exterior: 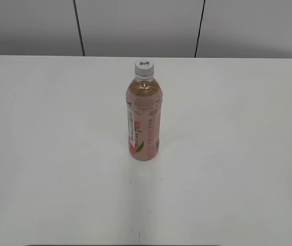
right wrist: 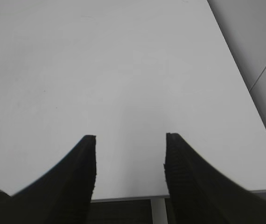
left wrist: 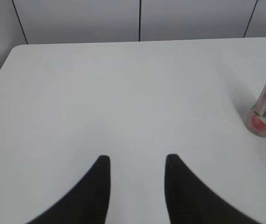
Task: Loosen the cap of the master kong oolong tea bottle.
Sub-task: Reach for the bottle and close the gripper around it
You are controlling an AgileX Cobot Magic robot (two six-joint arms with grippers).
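Both grippers read as spread apart with nothing between the fingers. We note the left gripper (left wrist: 137,161) hovering over bare white table (left wrist: 123,93), its two dark fingers parted with a clear gap. We note the right gripper (right wrist: 130,140) likewise parted, well above the table near its right-hand edge.

Master kong oolong tea bottle (exterior: 143,120) stands upright near the middle of the table in the exterior view, well apart from either gripper; neither arm shows in that view. Pink label with peach pictures faces us, amber tea visible above it. The cap (exterior: 143,68), white with a small dark mark on top, sits on the neck.

From the left wrist view we see the bottle's lower part at the far right edge, ahead and to the right of the left gripper. The right wrist view shows no bottle.
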